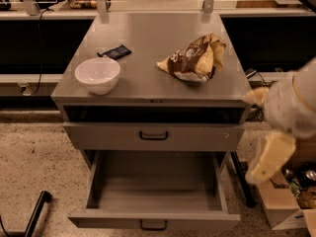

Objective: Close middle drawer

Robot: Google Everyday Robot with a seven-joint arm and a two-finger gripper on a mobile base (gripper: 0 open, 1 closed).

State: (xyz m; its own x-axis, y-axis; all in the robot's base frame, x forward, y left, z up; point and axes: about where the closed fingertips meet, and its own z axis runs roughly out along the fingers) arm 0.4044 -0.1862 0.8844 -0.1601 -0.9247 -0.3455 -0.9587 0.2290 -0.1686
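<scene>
1. Nearest of all, the middle drawer (153, 184) stands pulled far out of the front of the cabinet (123, 101). Its plain grey box is open to view, with a low front and a small black handle (153, 225) at the near edge.
2. Off the cabinet's right side, low by the floor, sits a cardboard box (280, 210) with some things in it.
3. Above that box, just off the cabinet's front right corner, hangs the pale gripper (269, 157). It touches neither drawer. It is open.
4. In the cabinet's face above the open drawer, the top drawer (202, 137) sits pushed in, its larger black handle (153, 135) at the middle. A dark slot runs above it, under the tabletop (153, 33).
5. On the cabinet's tabletop, near the front left corner, stands a white bowl (97, 74).
6. Right of centre on the tabletop lies a crumpled brown and yellow snack bag (193, 59).
7. Just behind the bowl lies a small dark packet (114, 52).
</scene>
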